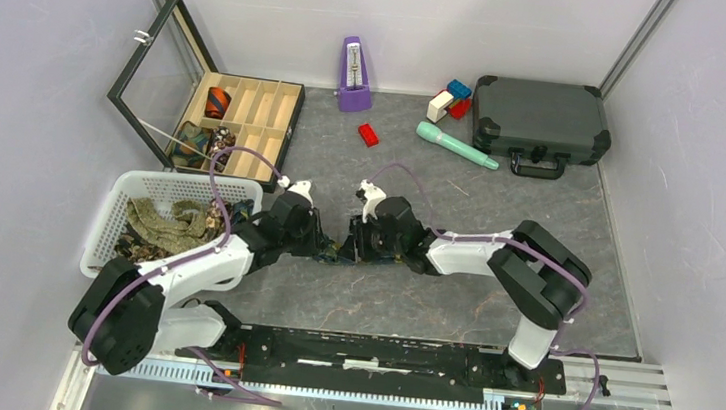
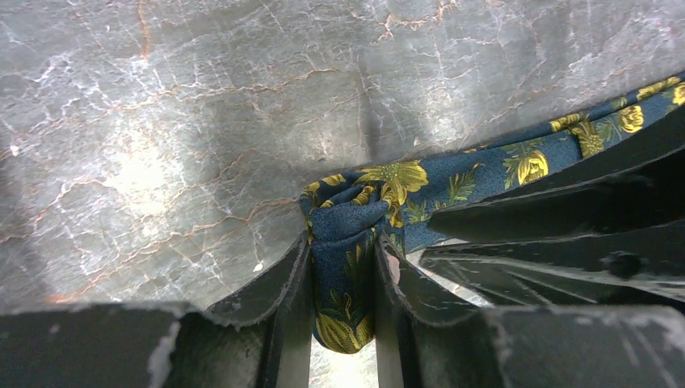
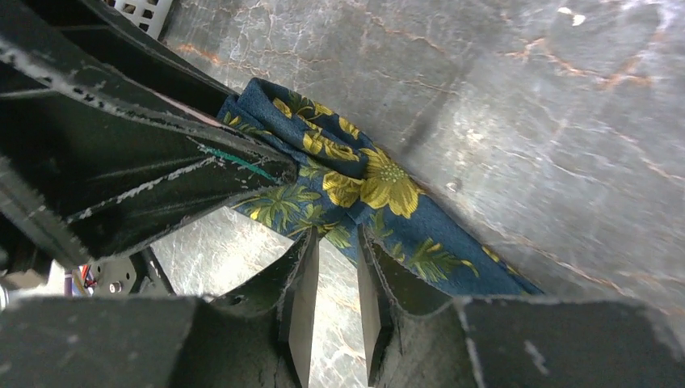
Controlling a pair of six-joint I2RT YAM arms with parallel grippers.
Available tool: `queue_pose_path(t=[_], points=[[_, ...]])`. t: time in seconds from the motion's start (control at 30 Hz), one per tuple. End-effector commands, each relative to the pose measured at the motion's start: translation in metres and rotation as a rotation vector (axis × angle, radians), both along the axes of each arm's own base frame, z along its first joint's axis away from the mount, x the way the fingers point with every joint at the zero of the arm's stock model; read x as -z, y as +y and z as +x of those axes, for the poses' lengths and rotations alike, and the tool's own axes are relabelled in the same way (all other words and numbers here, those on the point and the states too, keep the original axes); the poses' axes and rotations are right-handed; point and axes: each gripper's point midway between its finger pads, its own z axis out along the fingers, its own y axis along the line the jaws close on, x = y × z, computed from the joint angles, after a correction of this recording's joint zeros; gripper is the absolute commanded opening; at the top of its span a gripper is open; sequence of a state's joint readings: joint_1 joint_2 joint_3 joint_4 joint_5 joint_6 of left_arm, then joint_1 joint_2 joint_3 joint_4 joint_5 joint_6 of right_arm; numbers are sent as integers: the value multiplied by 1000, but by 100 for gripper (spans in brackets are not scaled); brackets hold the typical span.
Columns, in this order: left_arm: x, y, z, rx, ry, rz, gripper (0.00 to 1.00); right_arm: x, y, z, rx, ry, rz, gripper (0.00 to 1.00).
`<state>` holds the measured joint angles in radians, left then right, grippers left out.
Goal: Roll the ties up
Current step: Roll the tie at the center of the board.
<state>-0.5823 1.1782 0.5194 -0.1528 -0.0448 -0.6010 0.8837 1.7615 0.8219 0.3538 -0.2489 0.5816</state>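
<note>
A navy tie [image 1: 339, 254] with yellow flowers lies on the grey marbled table between my two grippers. In the left wrist view a folded bunch of this tie [image 2: 355, 218] fills the gap of my left gripper [image 2: 342, 250], which is shut on it. My right gripper [image 3: 335, 238] faces it closely from the right, with its jaws a little apart. The tie [image 3: 380, 186] has its edge at the fingertips, and bare table shows between the fingers. More ties [image 1: 168, 223] in olive and brown prints lie loose in the white basket [image 1: 101, 238].
An open wooden compartment box [image 1: 269, 114] at the back left holds rolled ties [image 1: 216, 102]. Behind stand a purple metronome [image 1: 354, 76], a red block [image 1: 369, 134], a teal tool [image 1: 455, 145], small blocks [image 1: 450, 98] and a black case [image 1: 540, 122].
</note>
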Motion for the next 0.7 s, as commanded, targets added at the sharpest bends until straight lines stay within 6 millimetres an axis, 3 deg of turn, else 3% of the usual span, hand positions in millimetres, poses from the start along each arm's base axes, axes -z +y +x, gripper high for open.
queue_pose_path(t=[0.0, 0.23, 0.33, 0.47, 0.67], points=[[-14, 8, 6, 6, -49, 104, 13, -20, 35, 1, -48, -12, 106, 30], [-18, 10, 5, 8, -46, 217, 12, -15, 45, 4, -69, -4, 111, 30], [-20, 14, 6, 0, -44, 284, 12, -15, 39, 3, -75, -21, 88, 30], [-21, 16, 8, -11, -43, 350, 12, -18, 15, 6, -40, -58, 44, 30], [-14, 16, 8, -1, -34, 442, 12, -18, -42, 14, 65, -82, 2, 30]])
